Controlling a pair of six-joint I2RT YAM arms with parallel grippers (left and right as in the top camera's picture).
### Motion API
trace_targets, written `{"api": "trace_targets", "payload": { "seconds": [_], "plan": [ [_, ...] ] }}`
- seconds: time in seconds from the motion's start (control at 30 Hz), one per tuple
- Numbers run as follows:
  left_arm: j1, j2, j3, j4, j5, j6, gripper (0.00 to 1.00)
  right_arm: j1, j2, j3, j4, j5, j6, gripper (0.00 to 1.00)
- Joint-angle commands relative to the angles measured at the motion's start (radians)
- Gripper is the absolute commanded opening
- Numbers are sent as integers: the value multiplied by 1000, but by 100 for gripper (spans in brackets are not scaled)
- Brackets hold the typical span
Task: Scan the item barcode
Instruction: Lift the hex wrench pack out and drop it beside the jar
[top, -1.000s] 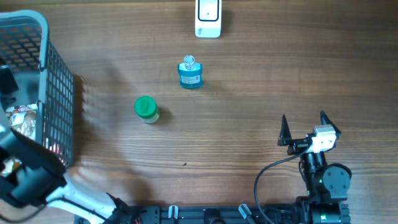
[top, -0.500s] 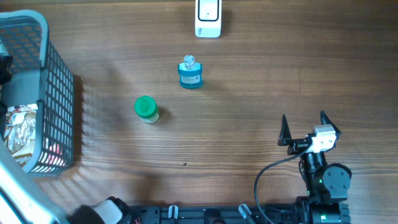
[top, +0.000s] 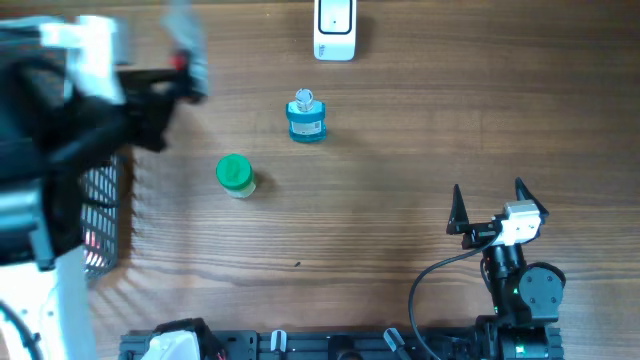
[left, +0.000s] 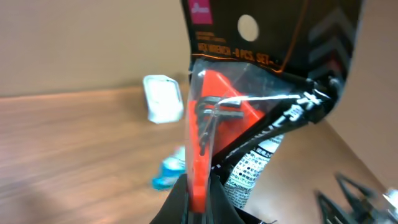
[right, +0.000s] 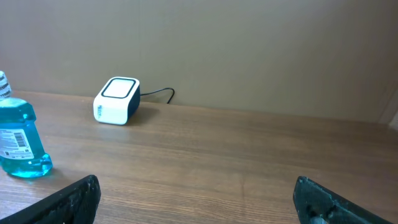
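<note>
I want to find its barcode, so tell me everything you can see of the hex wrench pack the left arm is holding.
The hex wrench pack is a black card with orange lettering and a round hang hole near its top. A clear plastic blister covers an orange holder with dark metal keys. A white printed patch sits low on the card, too blurred to read. The pack stands roughly upright, its lower edge pinched in the shut jaws of the left gripper, raised above the table and touching nothing else.
</note>
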Motion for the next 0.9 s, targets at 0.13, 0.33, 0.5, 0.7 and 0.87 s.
{"api": "trace_targets", "payload": {
  "seconds": [0.13, 0.33, 0.5, 0.7, 0.87],
  "plan": [
    [-315, 68, -114, -18, -175, 26, 4, 2, -6, -1, 3, 9, -8, 100],
    [-458, 87, -408, 156, -175, -13, 4, 2, -6, -1, 3, 9, -8, 100],
    [-556, 91, -672, 302, -418, -72, 4, 2, -6, -1, 3, 9, -8, 100],
    [-657, 155, -865, 468, -605, -72, 4, 1, -6, -1, 3, 9, -8, 100],
    [-689, 280, -902, 574, -693, -71, 4, 2, -6, -1, 3, 9, -8, 100]
  ]
}}
